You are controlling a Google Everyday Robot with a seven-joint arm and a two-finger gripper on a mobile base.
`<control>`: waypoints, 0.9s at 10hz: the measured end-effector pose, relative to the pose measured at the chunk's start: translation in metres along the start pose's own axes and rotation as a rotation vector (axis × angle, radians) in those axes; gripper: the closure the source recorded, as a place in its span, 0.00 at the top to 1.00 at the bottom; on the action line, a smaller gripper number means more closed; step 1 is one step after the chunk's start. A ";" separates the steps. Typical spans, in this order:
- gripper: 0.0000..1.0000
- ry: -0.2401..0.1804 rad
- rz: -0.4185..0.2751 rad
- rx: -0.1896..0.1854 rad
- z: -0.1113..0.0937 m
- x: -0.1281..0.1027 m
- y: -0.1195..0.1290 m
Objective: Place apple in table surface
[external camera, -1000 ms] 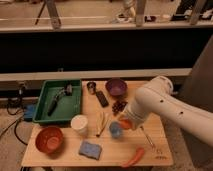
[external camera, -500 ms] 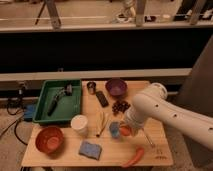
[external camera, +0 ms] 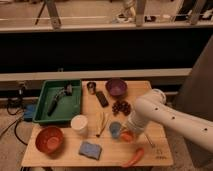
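The apple [external camera: 126,136] shows as a small orange-red round thing at the tip of my gripper [external camera: 128,134], which is shut on it. It hangs low over the table surface [external camera: 112,150], just right of the small blue cup [external camera: 115,129]. I cannot tell whether the apple touches the wood. My white arm [external camera: 155,112] reaches in from the right and hides the fingers and the top of the apple.
A red-orange carrot-shaped thing [external camera: 134,157] lies near the front edge. Dark grapes [external camera: 121,107] and a purple bowl [external camera: 116,87] are behind the gripper. A white cup [external camera: 79,124], red bowl [external camera: 49,139], blue sponge [external camera: 90,149] and green tray [external camera: 57,100] stand to the left.
My gripper has moved down and a little right with the apple, staying next to the blue cup. Nothing else on the table has moved.
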 end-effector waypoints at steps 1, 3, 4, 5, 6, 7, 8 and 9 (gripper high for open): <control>0.00 -0.001 0.005 -0.003 0.004 0.003 0.005; 0.00 -0.004 0.021 -0.018 0.016 0.010 0.020; 0.04 -0.008 0.030 -0.022 0.021 0.013 0.024; 0.14 -0.015 0.040 -0.028 0.026 0.017 0.029; 0.23 -0.020 0.046 -0.031 0.031 0.020 0.030; 0.34 -0.026 0.051 -0.035 0.035 0.022 0.030; 0.43 -0.032 0.052 -0.039 0.039 0.023 0.030; 0.56 -0.037 0.050 -0.040 0.041 0.024 0.027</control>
